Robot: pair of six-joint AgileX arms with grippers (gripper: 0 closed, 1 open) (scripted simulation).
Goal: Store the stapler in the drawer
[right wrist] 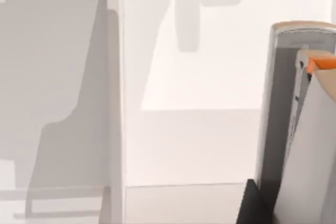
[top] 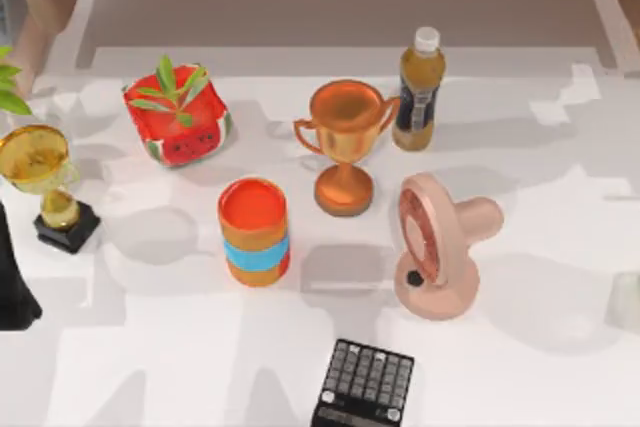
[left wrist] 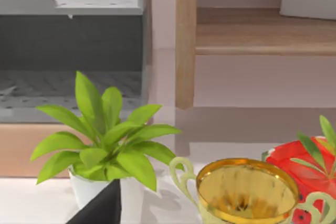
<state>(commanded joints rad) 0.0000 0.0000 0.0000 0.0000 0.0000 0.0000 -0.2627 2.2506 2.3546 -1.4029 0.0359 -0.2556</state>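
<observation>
One slim light-grey wedge-shaped stapler [right wrist: 302, 150], orange tab, beside right end effector [right wrist: 253, 205]; left end effector [left wrist: 100, 208] near table's left edge; cannot tell either's opening. Amber bottle [top: 418, 89] label unreadable.

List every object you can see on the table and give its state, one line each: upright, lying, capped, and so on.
Bottle: upright, white cap on.
Copper trophy: upright.
Gold trophy: upright on its black base.
Orange can: upright.
Pink fan: standing on its base.
Watermelon pot: upright, sprig in it.
Calculator: lying flat, keys up.
White-potted plant: upright.
</observation>
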